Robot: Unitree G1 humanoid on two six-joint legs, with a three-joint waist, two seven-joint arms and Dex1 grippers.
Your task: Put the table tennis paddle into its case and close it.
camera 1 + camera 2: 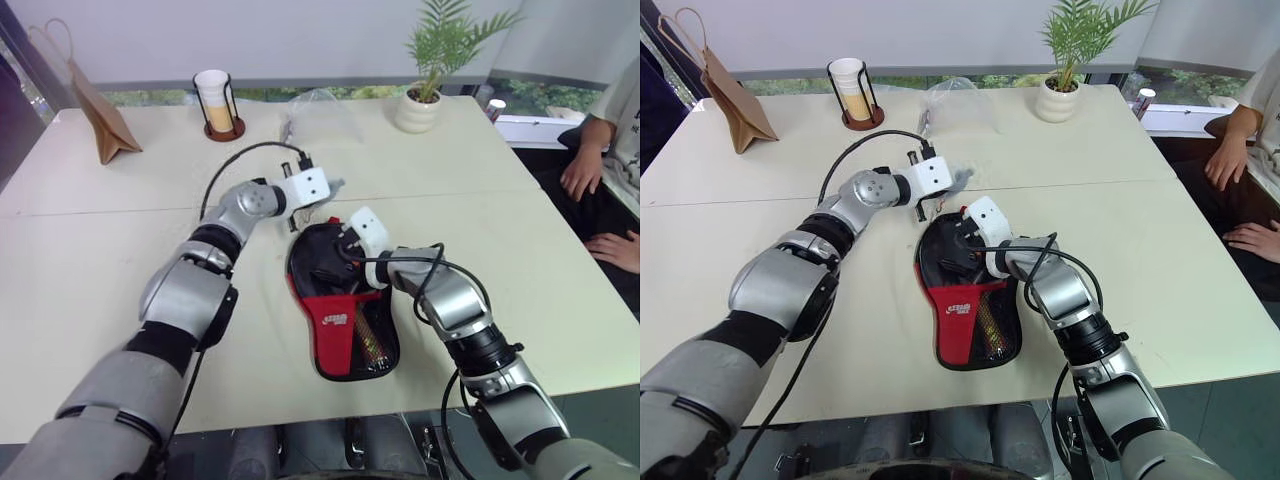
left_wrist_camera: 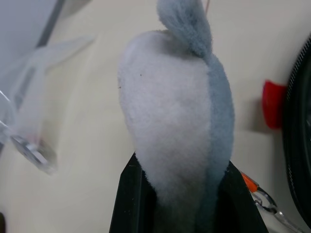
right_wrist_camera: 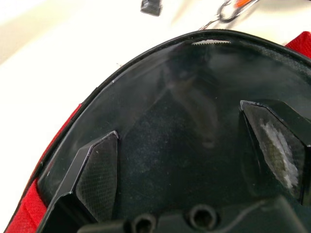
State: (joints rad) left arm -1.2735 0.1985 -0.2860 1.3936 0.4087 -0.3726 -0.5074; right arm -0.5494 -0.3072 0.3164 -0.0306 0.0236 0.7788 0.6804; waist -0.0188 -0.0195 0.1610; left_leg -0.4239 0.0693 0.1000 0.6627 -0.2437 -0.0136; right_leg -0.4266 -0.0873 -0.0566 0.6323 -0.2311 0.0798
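The black case [image 1: 340, 305] lies in the middle of the table, its red logo panel [image 1: 335, 320] towards me. The table tennis paddle's tan-and-red handle [image 1: 372, 340] shows in the case's narrow end, and a strip of red rim [image 1: 293, 288] peeks out along its left edge. My right gripper [image 3: 184, 160] hovers open just over the clear window [image 3: 160, 82] of the round end, nothing between its fingers [image 3: 92, 179]. Just beyond the case's far end, my left gripper [image 2: 182, 194] is shut on a small grey-blue and white plush toy and holds it above the table.
At the table's back stand a brown paper bag [image 1: 100, 120], a cup in a wire holder [image 1: 215, 100], a clear plastic bag [image 1: 320, 112] and a potted plant [image 1: 425, 95]. A person [image 1: 610, 160] sits at the right edge. A metal clip with an orange tag [image 2: 255, 191] lies by the case.
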